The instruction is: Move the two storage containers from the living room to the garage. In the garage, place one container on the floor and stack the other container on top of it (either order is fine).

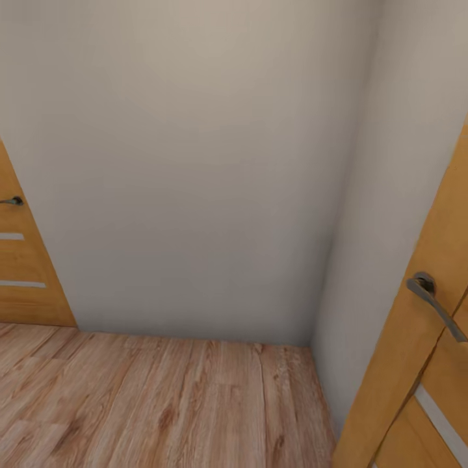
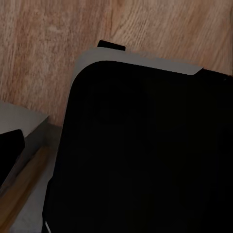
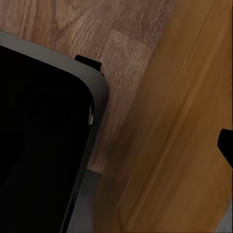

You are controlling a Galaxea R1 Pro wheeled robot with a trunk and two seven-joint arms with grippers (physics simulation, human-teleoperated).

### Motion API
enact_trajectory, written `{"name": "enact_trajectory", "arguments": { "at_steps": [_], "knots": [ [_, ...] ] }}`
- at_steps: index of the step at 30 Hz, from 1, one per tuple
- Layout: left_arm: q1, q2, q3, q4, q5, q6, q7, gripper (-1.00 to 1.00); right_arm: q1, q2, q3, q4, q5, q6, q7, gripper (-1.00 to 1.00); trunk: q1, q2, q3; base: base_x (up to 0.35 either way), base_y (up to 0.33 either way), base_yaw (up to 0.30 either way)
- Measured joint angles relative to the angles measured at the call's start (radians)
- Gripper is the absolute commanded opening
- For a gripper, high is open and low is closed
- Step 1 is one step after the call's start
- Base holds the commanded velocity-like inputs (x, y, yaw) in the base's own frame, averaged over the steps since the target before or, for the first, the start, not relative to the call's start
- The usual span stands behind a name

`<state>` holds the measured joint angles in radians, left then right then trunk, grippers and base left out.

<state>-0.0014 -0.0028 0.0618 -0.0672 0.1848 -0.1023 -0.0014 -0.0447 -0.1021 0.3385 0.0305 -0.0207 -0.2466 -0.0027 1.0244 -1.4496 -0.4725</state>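
Observation:
The two storage containers are out of view. I face a corner of plain white wall [image 1: 195,162] over a light wood plank floor [image 1: 162,403]. In the left wrist view my own black, grey-rimmed base [image 2: 145,155] lies over the planks, with a dark piece [image 2: 9,150] at the frame edge that may be a fingertip. The right wrist view looks down on the same base [image 3: 39,145], and a similar dark piece [image 3: 226,145] sits at its edge. Neither view shows how the jaws stand.
A wooden door [image 1: 26,279] with a metal handle [image 1: 12,201] stands at the far left. Another wooden door [image 1: 416,364] with a lever handle [image 1: 432,299] is close on my right, right beside the base in the right wrist view [image 3: 179,145].

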Motion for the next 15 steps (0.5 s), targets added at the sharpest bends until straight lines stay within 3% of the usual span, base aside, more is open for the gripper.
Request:
{"name": "enact_trajectory", "arguments": {
  "at_steps": [4, 15],
  "knots": [
    [0.0, 0.0, 0.0, 0.0, 0.0, 0.0, 0.0, 1.0, 0.0, 0.0, 0.0, 0.0, 0.0, 0.0, 0.0, 1.0, 0.0, 0.0, 0.0, 0.322, 0.0, 0.151],
    [0.0, 0.0, -0.001, 0.0, 0.001, 0.006, 0.0, 1.0, 0.0, 0.003, 0.001, 0.0, 0.001, 0.0, 0.0, 1.0, 0.0, 0.0, 0.0, 0.322, 0.0, 0.26]
  ]
}}
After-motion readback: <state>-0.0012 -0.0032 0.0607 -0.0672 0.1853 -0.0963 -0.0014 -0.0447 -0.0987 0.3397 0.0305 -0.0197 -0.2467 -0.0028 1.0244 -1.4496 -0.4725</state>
